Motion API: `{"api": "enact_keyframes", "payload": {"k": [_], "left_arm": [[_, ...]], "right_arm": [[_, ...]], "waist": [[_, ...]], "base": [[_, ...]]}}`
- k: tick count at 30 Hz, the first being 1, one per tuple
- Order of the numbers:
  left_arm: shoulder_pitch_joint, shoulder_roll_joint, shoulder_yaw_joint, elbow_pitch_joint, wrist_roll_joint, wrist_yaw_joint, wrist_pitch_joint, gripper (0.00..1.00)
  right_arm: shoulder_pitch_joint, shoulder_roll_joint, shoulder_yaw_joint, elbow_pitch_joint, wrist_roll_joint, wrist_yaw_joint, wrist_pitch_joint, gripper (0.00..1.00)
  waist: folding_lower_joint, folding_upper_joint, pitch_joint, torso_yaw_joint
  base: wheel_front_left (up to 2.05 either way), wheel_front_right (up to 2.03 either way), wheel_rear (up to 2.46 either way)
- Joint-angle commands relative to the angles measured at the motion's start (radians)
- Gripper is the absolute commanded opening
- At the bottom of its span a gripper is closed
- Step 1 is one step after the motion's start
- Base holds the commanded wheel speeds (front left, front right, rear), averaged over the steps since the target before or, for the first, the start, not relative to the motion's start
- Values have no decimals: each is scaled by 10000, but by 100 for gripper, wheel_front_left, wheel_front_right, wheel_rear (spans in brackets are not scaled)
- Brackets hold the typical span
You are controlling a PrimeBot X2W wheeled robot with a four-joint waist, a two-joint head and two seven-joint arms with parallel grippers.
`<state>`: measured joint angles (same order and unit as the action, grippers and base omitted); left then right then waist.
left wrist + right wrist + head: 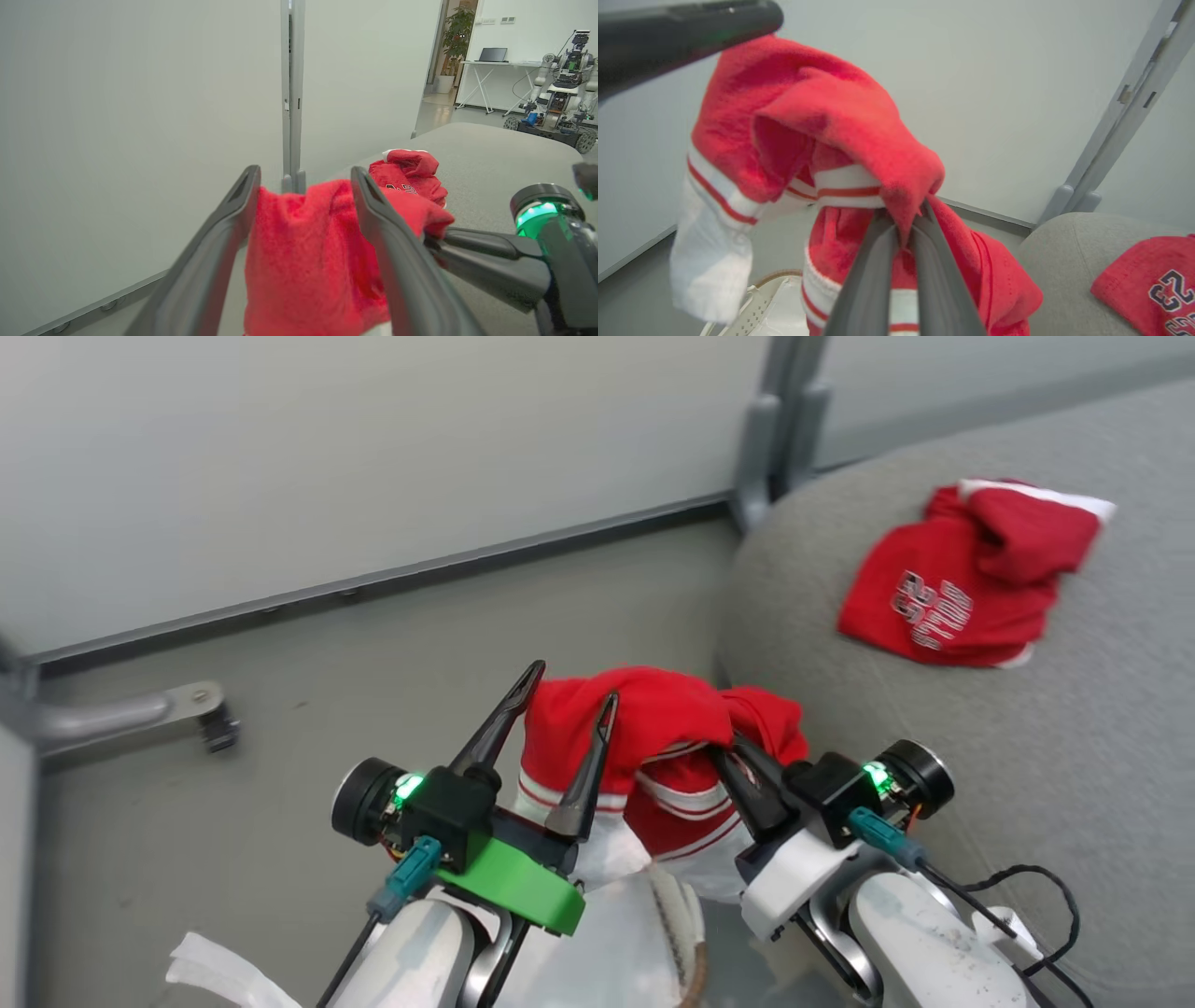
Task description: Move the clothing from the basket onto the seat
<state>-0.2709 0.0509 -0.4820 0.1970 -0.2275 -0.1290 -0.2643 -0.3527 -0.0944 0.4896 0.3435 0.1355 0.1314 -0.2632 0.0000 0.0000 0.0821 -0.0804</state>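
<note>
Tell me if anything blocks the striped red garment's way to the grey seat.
Nothing visible does. The right gripper holds the striped garment in the air beside the seat. The seat's near part is bare, and the lettered jersey rests farther back on it.

Grey seat (1027, 775), red lettered garment (962, 588) atop

fuzzy matt clothing (840, 107) (terry-like), woven seat (1027, 756)

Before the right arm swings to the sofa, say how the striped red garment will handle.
Probably floppy: the striped red garment sags in folds from the shut jaws of the right gripper. Likely light, since one pinch seems to carry it. It may snag on the open left gripper straddling it.
</note>
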Motion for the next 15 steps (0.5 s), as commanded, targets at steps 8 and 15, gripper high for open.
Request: {"api": "enact_keyframes", "payload": {"k": [8, 15], "left_arm": [[-482, 254, -87, 351, 52, -26, 0, 100], [-679, 357, -322, 629, -34, -26, -2, 100]], "right_arm": [[316, 66, -731, -664, 91, -14, -21, 0], [141, -2, -1593, -1326, -39, -14, -21, 0]], "waist": [[0, 0, 1029, -3560], [0, 0, 1413, -4073]], "base": [[0, 0, 0], [0, 0, 0]]}}
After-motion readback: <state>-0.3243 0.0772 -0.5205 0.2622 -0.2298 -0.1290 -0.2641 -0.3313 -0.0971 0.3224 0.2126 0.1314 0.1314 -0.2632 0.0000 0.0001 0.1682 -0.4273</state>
